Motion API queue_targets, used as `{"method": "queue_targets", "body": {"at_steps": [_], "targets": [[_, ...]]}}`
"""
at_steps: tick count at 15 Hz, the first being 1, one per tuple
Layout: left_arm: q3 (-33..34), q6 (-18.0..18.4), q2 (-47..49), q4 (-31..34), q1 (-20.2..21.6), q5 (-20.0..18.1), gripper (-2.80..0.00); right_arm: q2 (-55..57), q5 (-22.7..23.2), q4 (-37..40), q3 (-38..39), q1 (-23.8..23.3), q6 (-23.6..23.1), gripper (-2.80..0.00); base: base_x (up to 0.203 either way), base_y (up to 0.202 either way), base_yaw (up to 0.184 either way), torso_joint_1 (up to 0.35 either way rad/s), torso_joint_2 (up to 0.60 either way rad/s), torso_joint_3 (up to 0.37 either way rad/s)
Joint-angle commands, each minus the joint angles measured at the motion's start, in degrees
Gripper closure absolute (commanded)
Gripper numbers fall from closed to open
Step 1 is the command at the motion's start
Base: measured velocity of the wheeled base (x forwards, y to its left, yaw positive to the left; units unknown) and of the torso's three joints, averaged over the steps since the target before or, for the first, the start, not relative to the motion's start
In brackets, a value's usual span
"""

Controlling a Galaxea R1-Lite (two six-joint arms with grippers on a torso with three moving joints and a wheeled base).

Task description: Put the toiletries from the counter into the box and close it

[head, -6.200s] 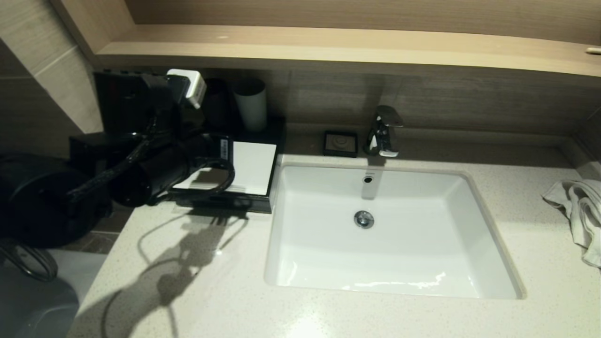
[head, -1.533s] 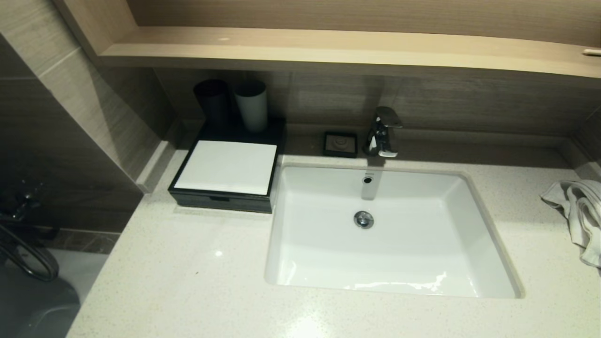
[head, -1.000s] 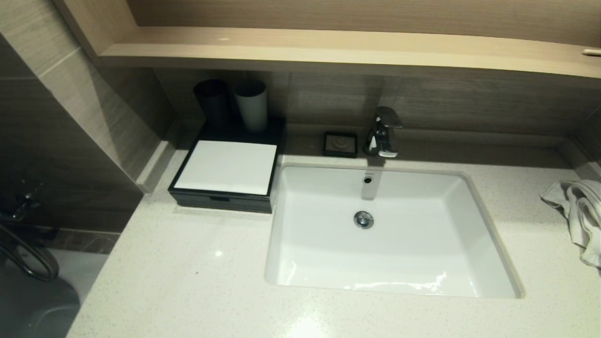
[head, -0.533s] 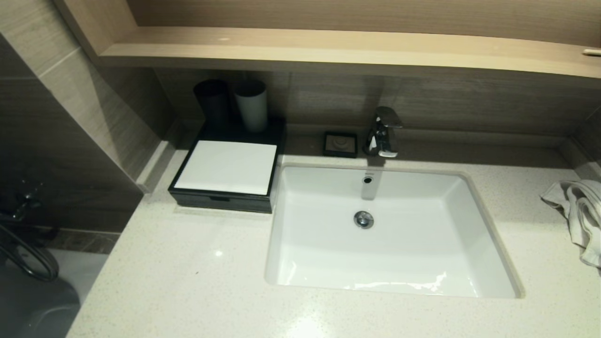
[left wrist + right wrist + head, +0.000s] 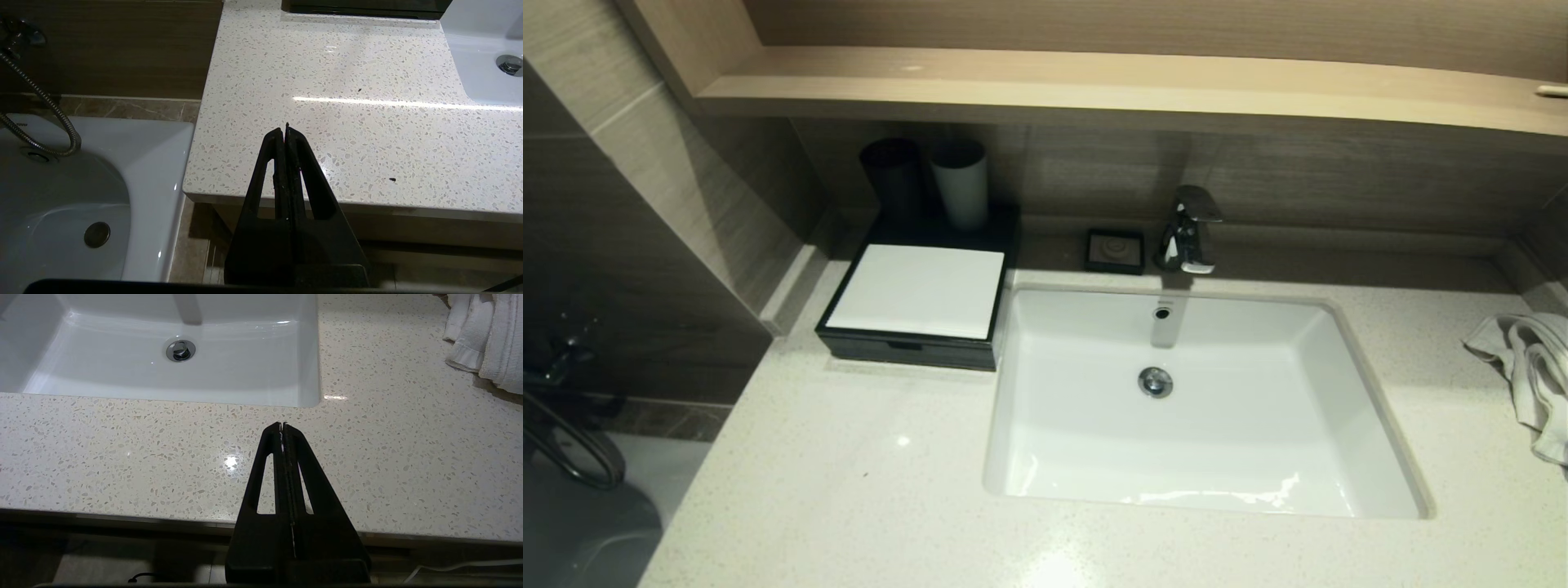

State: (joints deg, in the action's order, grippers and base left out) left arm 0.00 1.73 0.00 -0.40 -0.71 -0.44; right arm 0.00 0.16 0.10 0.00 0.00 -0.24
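The black box (image 5: 907, 347) with a flat white lid (image 5: 919, 290) stands closed at the back left of the counter (image 5: 849, 490), left of the sink (image 5: 1201, 482). No loose toiletries show on the counter. My left gripper (image 5: 284, 130) is shut and empty, held back over the counter's front left edge. My right gripper (image 5: 282, 425) is shut and empty over the counter's front edge, in front of the sink's right corner. Neither gripper shows in the head view.
A black cup (image 5: 892, 175) and a white cup (image 5: 960, 181) stand on the back part of the box. A small black soap dish (image 5: 1115, 249) and the faucet (image 5: 1191, 229) are behind the sink. A white towel (image 5: 1531, 367) lies at the right edge. A bathtub (image 5: 81, 196) lies left of the counter.
About six seconds ago my left arm was over the box. It has since pulled back out of the head view. Nothing on the counter has moved in the last 1.5 s.
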Motion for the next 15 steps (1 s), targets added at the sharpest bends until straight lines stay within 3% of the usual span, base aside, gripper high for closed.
{"method": "queue_targets", "body": {"at_steps": [1, 15], "targets": [[0.0, 0.03, 0.09, -0.04, 0.0, 0.0, 0.0, 0.0, 0.02, -0.01, 0.0, 0.0, -0.02, 0.0, 0.0, 0.0, 0.0, 0.0, 0.0, 0.0], [0.0, 0.03, 0.09, -0.04, 0.0, 0.0, 0.0, 0.0, -0.07, -0.01, 0.0, 0.0, -0.02, 0.0, 0.0, 0.0, 0.0, 0.0, 0.0, 0.0]]}}
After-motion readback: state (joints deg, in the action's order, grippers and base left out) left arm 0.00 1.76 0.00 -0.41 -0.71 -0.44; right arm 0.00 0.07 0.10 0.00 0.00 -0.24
